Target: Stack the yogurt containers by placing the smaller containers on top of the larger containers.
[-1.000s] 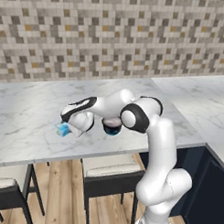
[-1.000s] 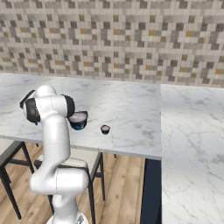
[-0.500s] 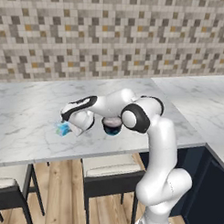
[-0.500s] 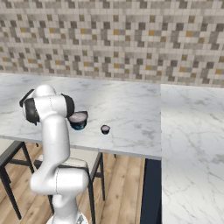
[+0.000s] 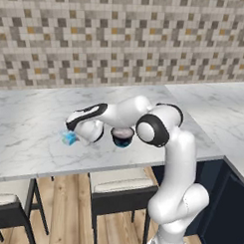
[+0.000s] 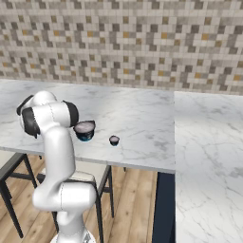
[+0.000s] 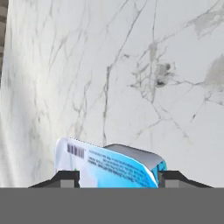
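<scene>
Two fingers [image 7: 65,178] hold the light-blue container [image 7: 109,168] just above the marble counter [image 5: 34,131].

Arm bent low leftward; claw [image 7: 118,177] fingers spread wide, pointing down.

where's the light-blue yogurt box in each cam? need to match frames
Left base view: light-blue box held just above the marble counter, left of the wide dark tub, partly behind the hand.
Right base view: I can't make it out; the arm stands in front of that spot.
Hand view: bottom centre, between the fingers.
Shared landmark: the marble counter.
</scene>
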